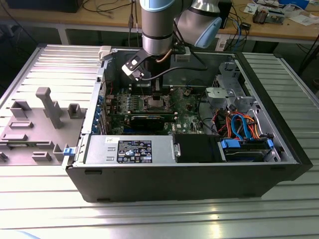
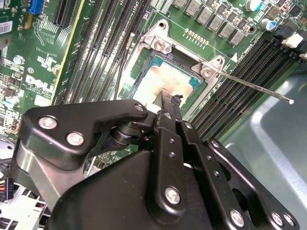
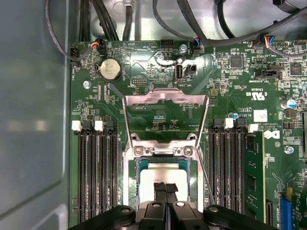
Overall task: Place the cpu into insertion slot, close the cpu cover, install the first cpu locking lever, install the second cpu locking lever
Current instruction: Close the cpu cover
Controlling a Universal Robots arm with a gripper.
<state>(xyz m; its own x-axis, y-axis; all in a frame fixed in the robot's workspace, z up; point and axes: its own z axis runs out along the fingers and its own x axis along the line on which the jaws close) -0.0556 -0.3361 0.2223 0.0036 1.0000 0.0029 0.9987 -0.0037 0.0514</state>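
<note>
Our pincer [image 3: 166, 186], narrow and seemingly empty, hovers over the cpu [image 3: 148, 178] in the slot [image 3: 130, 191]; we want it seated flat.

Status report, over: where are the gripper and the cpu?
Gripper shut, tips just above cpu. It lies in insertion slot; cpu cover up, open. One locking lever sticking out, unlatched.

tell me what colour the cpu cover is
The cpu cover is silvery grey; clearest in the first wrist view.
</note>
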